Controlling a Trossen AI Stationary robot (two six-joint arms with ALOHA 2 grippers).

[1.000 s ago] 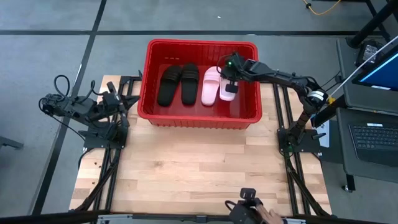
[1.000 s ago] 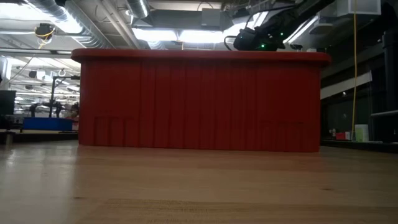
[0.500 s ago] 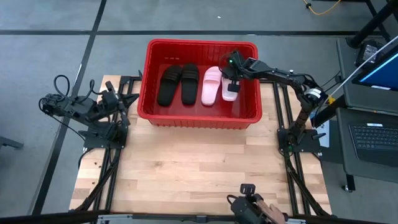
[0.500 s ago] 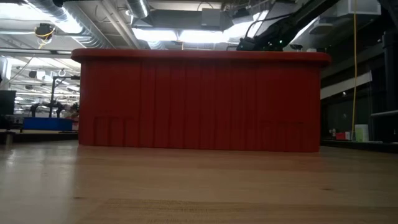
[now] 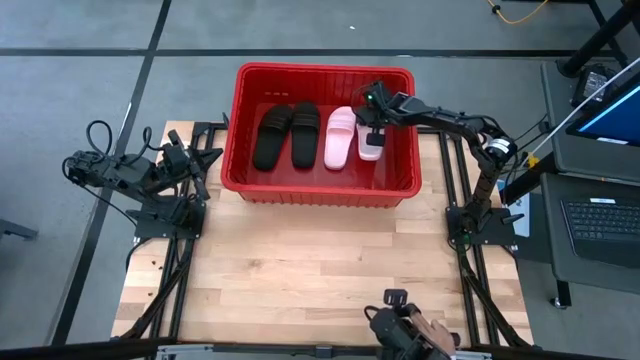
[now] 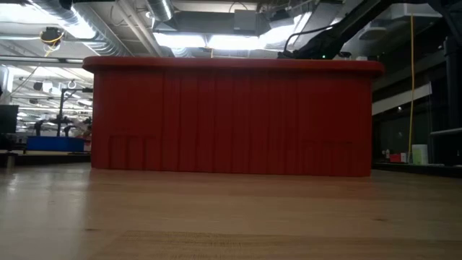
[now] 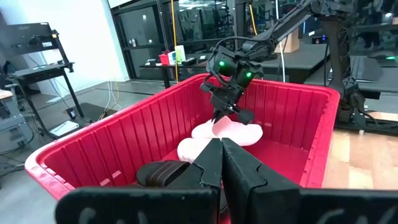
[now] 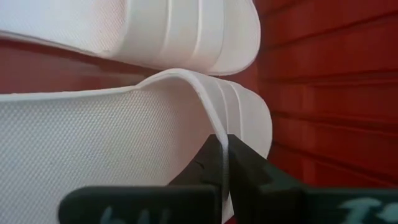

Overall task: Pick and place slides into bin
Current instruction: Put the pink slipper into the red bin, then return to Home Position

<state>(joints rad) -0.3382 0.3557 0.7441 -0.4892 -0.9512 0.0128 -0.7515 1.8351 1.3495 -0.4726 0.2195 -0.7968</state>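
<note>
The red bin stands at the table's far middle. Two black slides and one pale pink slide lie side by side on its floor. My right gripper reaches down inside the bin at its right part, shut on the second pale pink slide, which is next to the first. The left wrist view shows that gripper over the pink pair. My left gripper is shut and empty, off the bin's left side. My right gripper pinches the pink slide's wide strap at its edge between its two fingers. It comes from above, slanting down from the table's right side. The slide sits low in the bin; whether its sole rests on the floor I cannot tell.
The bin's right wall is close beside my right gripper. The low view shows only the bin's near wall. A person's hand shows at the table's near edge. Bare wooden tabletop lies in front of the bin.
My right gripper has gone down into the bin with the pink slide; in the low view its head has sunk behind the rim. The slide has come down beside the other pink one. The person's hand at the near edge has shifted.
</note>
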